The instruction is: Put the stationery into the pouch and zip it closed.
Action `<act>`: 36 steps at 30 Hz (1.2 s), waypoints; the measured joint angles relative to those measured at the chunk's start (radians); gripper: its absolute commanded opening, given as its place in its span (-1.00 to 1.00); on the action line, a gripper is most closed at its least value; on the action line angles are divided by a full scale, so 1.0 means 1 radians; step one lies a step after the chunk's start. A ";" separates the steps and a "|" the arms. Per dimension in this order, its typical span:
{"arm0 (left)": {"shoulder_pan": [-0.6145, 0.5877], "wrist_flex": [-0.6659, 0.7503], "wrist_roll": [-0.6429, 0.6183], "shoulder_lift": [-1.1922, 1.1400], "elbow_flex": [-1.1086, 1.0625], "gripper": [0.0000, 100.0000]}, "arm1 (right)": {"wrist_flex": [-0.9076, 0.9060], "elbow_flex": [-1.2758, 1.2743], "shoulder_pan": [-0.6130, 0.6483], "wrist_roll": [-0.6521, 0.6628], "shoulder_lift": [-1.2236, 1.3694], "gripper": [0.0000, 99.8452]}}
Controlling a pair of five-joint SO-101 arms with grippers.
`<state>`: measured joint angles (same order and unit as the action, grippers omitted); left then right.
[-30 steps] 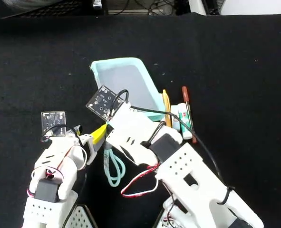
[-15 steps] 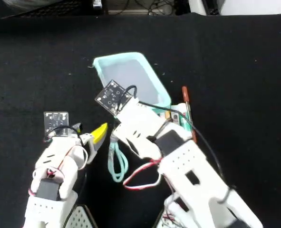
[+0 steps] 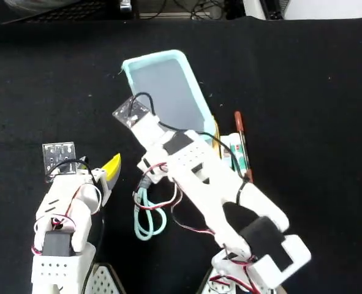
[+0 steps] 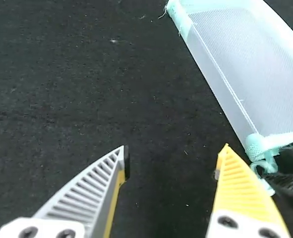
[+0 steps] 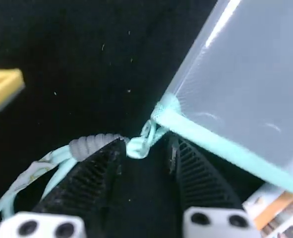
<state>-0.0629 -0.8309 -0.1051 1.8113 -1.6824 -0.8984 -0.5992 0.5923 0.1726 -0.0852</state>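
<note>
At lower left of the high view, the left pincer (image 3: 107, 174) hangs with jaws apart over the black cloth bench (image 3: 303, 92). At centre, the right pincer (image 5: 146, 144) stands narrowly apart astride the teal zip pull (image 5: 136, 147) of the translucent teal-edged pouch (image 3: 162, 86). Loose pens (image 3: 239, 144) lie just right of the pouch.

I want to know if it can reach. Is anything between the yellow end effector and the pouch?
Nothing visible. Bare table lies between the open left end effector and the pouch. The right end effector sits by the pouch's zipper corner, jaws astride the zip pull.
</note>
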 measured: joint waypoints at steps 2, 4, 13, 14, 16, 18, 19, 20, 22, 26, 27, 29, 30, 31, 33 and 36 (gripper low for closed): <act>0.000 0.000 0.000 0.000 0.000 -0.40 | -0.026 0.012 0.000 -0.043 -0.002 -0.67; 0.000 0.000 0.000 0.000 0.000 -0.40 | -0.048 0.012 0.000 -0.072 -0.002 -0.67; 0.000 0.005 0.000 0.000 0.000 -0.41 | -0.043 0.037 0.000 -0.098 0.095 -0.51; 0.000 0.005 0.000 0.000 0.000 -0.41 | -0.041 0.054 0.000 -0.112 0.123 -0.49; 0.000 0.005 0.000 0.000 0.000 -0.41 | -0.041 0.091 0.000 -0.146 0.173 -0.52; 0.000 0.005 0.000 0.000 0.000 -0.41 | -0.041 0.127 0.000 -0.160 0.213 -0.55; 0.000 0.005 0.000 0.000 0.000 -0.41 | -0.041 0.143 0.000 -0.163 0.230 -0.56; 0.000 0.005 0.000 0.000 0.000 -0.41 | -0.038 0.158 0.000 -0.167 0.249 -0.57; 0.000 0.005 0.000 0.000 0.000 -0.41 | -0.037 0.190 0.000 -0.167 0.288 -0.57; 0.000 0.005 0.000 0.000 0.000 -0.41 | -0.032 0.253 0.000 -0.169 0.361 -0.70; 0.000 0.005 0.000 0.000 0.000 -0.41 | -0.032 0.261 0.000 -0.169 0.371 -0.81; 0.000 0.005 0.000 0.000 0.000 -0.41 | -0.043 0.261 -0.005 -0.147 0.374 -0.99; 0.000 0.005 0.000 0.000 0.000 -0.41 | -0.051 0.261 -0.008 -0.137 0.374 -0.95; 0.000 0.005 0.000 0.000 0.000 -0.41 | -0.061 0.264 -0.014 -0.129 0.374 -0.97; 0.000 0.005 0.000 0.000 0.000 -0.41 | -0.095 0.265 -0.018 -0.115 0.368 -0.97; 0.000 0.005 0.000 0.000 0.000 -0.41 | -0.161 0.262 -0.017 -0.100 0.318 -0.98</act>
<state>-0.0629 -0.8263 -0.1051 1.8113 -1.6824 -1.0595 -0.3368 0.5754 0.0729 0.2325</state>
